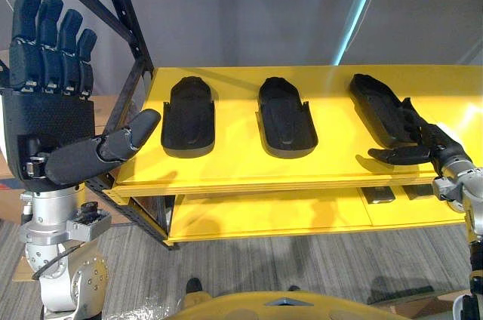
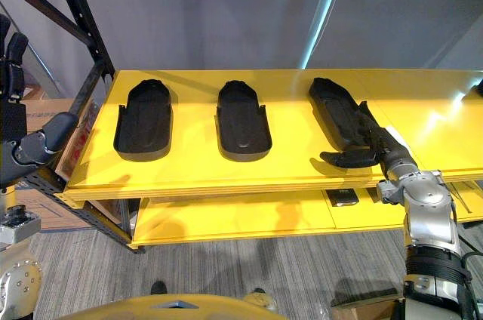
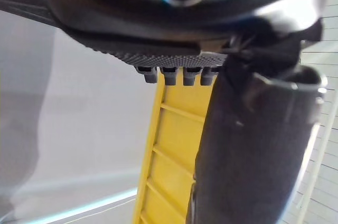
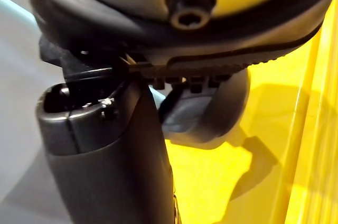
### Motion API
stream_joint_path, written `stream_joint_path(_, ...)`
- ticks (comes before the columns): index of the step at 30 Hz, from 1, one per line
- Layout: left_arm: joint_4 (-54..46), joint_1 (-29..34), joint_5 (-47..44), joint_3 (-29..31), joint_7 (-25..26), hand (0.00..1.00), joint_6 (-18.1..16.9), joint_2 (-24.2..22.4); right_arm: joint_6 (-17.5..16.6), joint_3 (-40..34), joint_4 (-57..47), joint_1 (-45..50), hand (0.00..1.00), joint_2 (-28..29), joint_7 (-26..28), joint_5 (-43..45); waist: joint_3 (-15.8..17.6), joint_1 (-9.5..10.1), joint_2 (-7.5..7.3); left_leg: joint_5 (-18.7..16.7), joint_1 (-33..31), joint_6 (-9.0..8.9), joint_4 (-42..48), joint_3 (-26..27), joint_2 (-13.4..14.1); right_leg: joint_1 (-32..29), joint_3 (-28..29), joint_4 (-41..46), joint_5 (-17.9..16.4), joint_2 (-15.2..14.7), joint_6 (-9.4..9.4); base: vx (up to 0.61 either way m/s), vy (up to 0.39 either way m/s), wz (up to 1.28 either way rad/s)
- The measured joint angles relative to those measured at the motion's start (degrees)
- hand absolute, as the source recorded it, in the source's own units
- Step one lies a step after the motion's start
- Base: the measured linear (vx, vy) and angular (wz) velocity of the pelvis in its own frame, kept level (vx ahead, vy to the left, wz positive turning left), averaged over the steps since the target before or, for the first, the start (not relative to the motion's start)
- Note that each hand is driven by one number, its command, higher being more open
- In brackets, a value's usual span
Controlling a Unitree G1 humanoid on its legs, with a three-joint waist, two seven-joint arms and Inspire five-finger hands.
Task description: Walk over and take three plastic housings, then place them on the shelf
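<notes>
- Three long black plastic housings with rounded ends lie in a row on the glossy yellow upper shelf board (image 1: 234, 167), well apart from one another: the left housing (image 1: 188, 116), the middle housing (image 1: 287, 116) and the right housing (image 1: 373, 101).
- The right hand (image 2: 388, 150) rests on the near end of the right housing. Its fingers (image 2: 373, 133) lie straight and close together along the shell, and the thumb (image 2: 343, 158) sticks out sideways just beside the near tip. From where I stand, nothing is pinched.
- The left hand (image 1: 49, 120) is held up beside the black perforated steel upright (image 1: 124, 22). Its fingers are straight and pressed together, its thumb is out, and it holds nothing.
- To my eye the step in hand is the close of the placing: all three housings sit flat on the board, and only the right one has a hand on it.
- The next move calls for lifting the right hand straight up and back. The thumb should clear the near tip first, so the housing is not dragged toward the shelf's front edge.
</notes>
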Motion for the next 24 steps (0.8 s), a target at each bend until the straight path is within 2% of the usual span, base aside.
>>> stream_joint_path(14,0.0,0.0,-0.01,0.12,0.95,1.0,0.0,0.0,1.9,-0.74,-1.16,0.0,1.0,-0.1,1.25,-0.01,0.43,-0.07,-0.3,-0.1,0.08,-0.02,0.0,0.21,0.0,-0.07,0.2,0.0,-0.04,0.0,-0.02,0.0,0.0,0.0)
stream_joint_path(24,0.0,0.0,-0.01,0.13,1.04,1.0,0.0,0.0,1.97,-0.75,-1.28,0.0,1.0,-0.1,1.47,0.01,0.52,-0.09,-0.34,-0.13,0.17,-0.02,0.0,0.35,0.0,-0.08,0.42,0.01,-0.04,0.0,-0.03,0.0,0.0,0.0)
